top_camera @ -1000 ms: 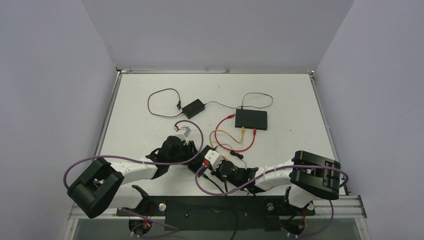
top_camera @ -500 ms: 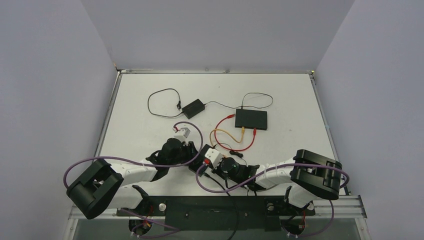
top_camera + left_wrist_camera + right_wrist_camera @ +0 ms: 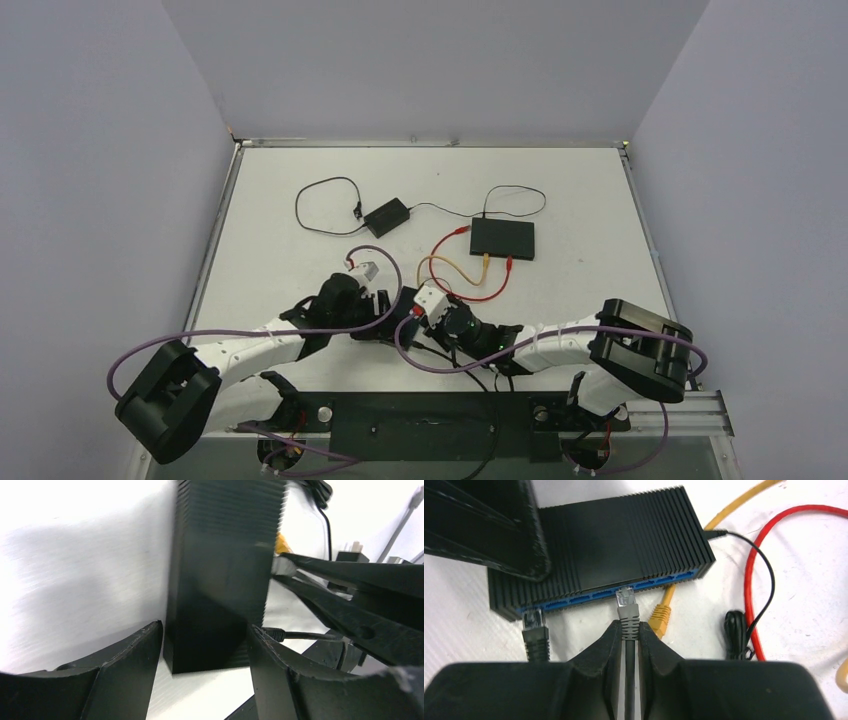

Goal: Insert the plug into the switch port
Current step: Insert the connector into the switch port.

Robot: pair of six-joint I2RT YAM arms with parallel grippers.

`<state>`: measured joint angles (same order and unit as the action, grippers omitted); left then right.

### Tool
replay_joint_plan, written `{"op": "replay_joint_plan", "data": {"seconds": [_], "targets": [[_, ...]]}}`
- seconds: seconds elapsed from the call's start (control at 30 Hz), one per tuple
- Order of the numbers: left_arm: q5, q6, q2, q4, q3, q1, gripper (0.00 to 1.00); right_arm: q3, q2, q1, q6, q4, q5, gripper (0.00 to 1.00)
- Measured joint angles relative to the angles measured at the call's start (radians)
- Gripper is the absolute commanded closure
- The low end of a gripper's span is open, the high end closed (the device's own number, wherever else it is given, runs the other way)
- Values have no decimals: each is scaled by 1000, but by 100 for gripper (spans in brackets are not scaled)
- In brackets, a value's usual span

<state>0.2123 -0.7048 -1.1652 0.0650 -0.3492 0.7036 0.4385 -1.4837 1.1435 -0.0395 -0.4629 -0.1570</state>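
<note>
About midway along the near edge of the worktop (image 3: 270, 250), the right claw (image 3: 626, 635) pinches a grey Ethernet plug (image 3: 626, 605), its clear tip at the blue port row (image 3: 589, 596) of the black network switch (image 3: 599, 545). The left claw (image 3: 205, 640) is opening at that switch's end.

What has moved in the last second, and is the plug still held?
The right gripper, shut on the grey plug, advanced away from the bases toward the ports of the near switch. The left arm's elbow swung toward the near left; the left gripper began letting go of that switch. The far switch and adapter are unmoved.
</note>
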Motion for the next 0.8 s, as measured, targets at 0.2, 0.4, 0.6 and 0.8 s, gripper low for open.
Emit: {"op": "replay_joint_plan", "data": {"seconds": [0.2, 0.4, 0.6, 0.8], "targets": [[18, -15, 77, -151, -18, -111, 39, 32, 0, -43, -30, 15, -11, 100], [-8, -14, 122, -254, -69, -149, 38, 94, -39, -64, -55, 64, -13, 100], [-26, -16, 183, -322, -95, -157, 38, 199, -145, -97, -98, 79, -17, 100], [-31, -15, 237, -370, -114, -164, 38, 320, -244, -158, -129, 90, -4, 85]]}}
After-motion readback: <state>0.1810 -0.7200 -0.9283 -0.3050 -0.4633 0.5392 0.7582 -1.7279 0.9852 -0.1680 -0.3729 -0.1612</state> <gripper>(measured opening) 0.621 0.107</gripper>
